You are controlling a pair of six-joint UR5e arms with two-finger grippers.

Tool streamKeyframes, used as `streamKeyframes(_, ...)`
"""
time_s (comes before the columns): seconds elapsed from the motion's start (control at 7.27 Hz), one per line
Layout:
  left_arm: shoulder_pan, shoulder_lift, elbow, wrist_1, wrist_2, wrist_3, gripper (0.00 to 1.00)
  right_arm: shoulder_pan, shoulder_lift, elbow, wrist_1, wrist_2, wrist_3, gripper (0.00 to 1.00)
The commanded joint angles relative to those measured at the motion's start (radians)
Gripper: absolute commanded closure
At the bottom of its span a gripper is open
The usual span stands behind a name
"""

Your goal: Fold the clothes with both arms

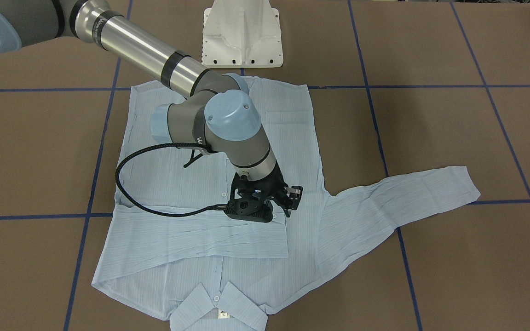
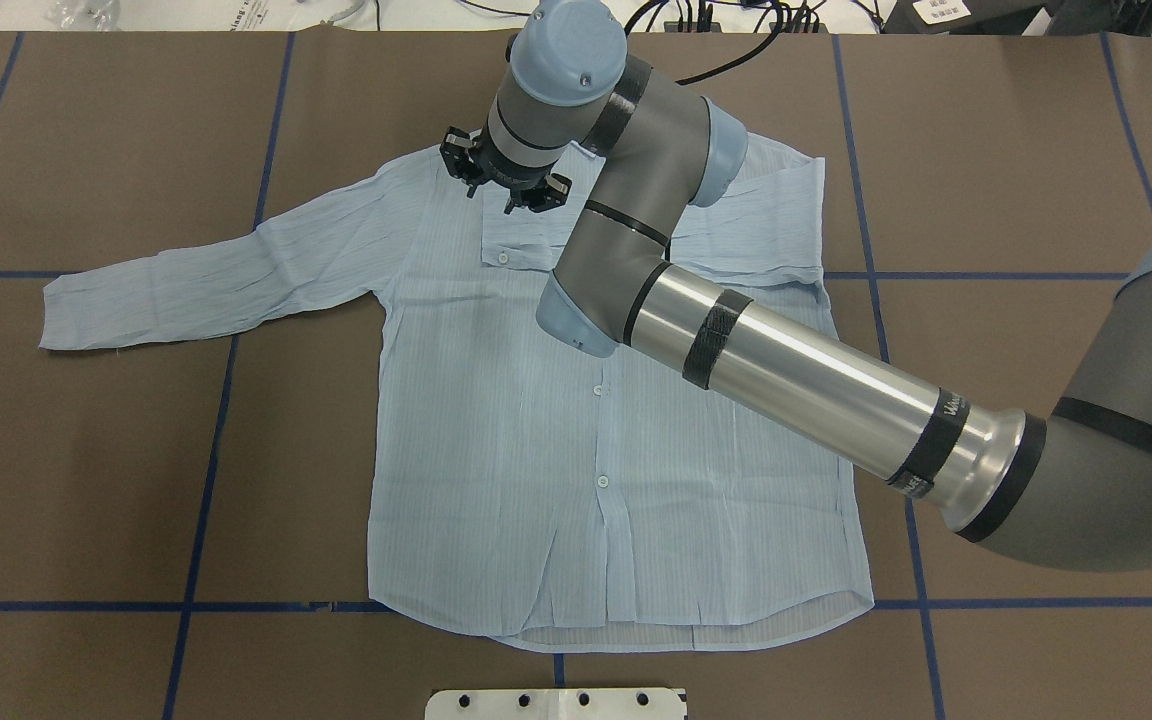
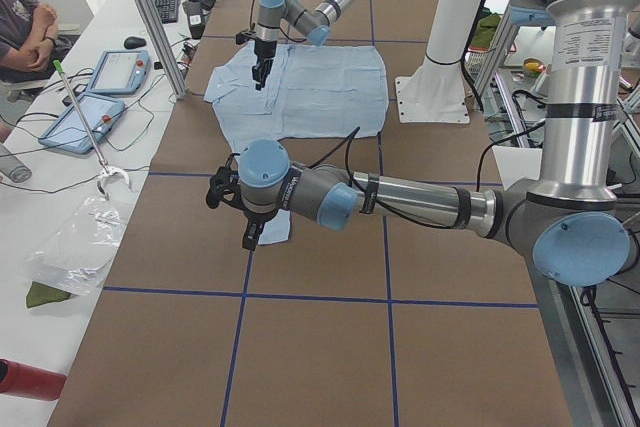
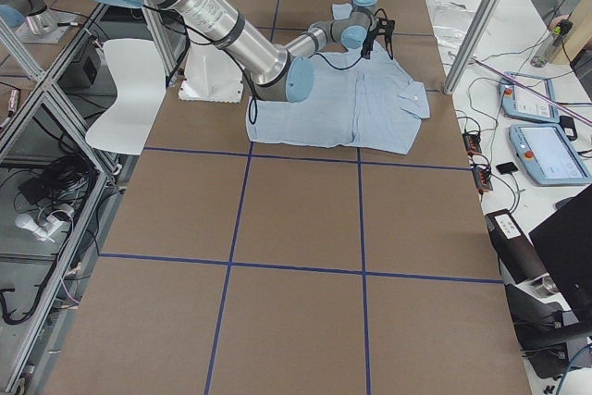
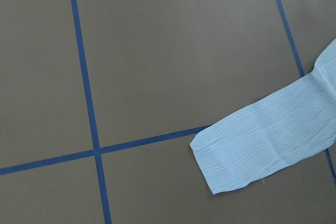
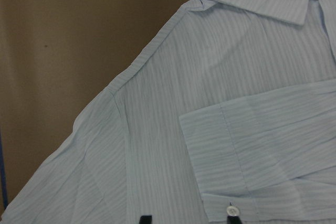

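Brown paper counter [image 2: 86, 480] ruled with blue tape lines [image 2: 86, 606]; on it, flat and front up, thin light-blue finely striped long-sleeved shirt [image 2: 496, 450], hem toward white pedestal base [image 1: 242, 34], collar [image 1: 242, 305] at the far side. One sleeve [image 1: 191, 234] folded across the chest, its buttoned cuff [image 6: 247, 171] close up in the right wrist view; other sleeve [image 2: 226, 270] stretched out toward the robot's left.

Black two-finger right claw [image 2: 502, 184] poised over the upper chest just beside that folded cuff; partly open, empty. Black two-finger left claw [image 3: 248, 227] found only in the left side view, above the counter near the outstretched cuff [image 5: 262, 150]; wide open, likewise empty.

Small white neck label [image 1: 222, 314] visible only from the front, print too small to read. White lettering on the black band [image 2: 946, 415] of the silver-grey right arm [image 2: 816, 390] illegible.

Crumpled clear plastic bag [image 3: 75, 247] on the white side bench [image 3: 50, 197], contents not made out.
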Motion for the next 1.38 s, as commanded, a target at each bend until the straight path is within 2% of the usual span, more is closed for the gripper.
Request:
streamKeyframes(0.0,0.072,-0.016,0.017,-0.083,0.013,-0.129,0.01,-0.006,-0.002,0.065,-0.01,-0.023,0.069,0.01)
streamKeyframes(0.14,0.083,-0.027,0.08,-0.135,0.019,-0.14,0.01,-0.005,-0.034,0.144,-0.054,-0.019,0.07,0.01)
streamKeyframes(0.28,0.092,-0.115,0.214,-0.154,0.019,-0.212,0.01,-0.003,-0.13,0.269,-0.105,-0.02,0.057,0.01)
streamKeyframes(0.41,0.14,-0.154,0.321,-0.253,0.036,-0.23,0.01,0.007,-0.23,0.351,-0.101,-0.025,0.048,0.01)
streamKeyframes(0.55,0.186,-0.21,0.439,-0.339,0.062,-0.326,0.04,0.027,-0.319,0.419,-0.099,-0.019,-0.005,0.01)
streamKeyframes(0.69,0.238,-0.211,0.479,-0.441,0.063,-0.426,0.14,0.036,-0.379,0.474,-0.098,-0.017,-0.089,0.01)
streamKeyframes(0.83,0.276,-0.209,0.517,-0.504,0.065,-0.468,0.19,0.058,-0.398,0.484,-0.098,-0.007,-0.105,0.01)
streamKeyframes(0.96,0.316,-0.209,0.534,-0.508,0.065,-0.482,0.26,0.058,-0.43,0.485,-0.093,-0.008,-0.128,0.01)
streamKeyframes(1.24,0.374,-0.211,0.539,-0.511,0.065,-0.54,0.28,0.073,-0.467,0.51,-0.092,-0.006,-0.168,0.01)
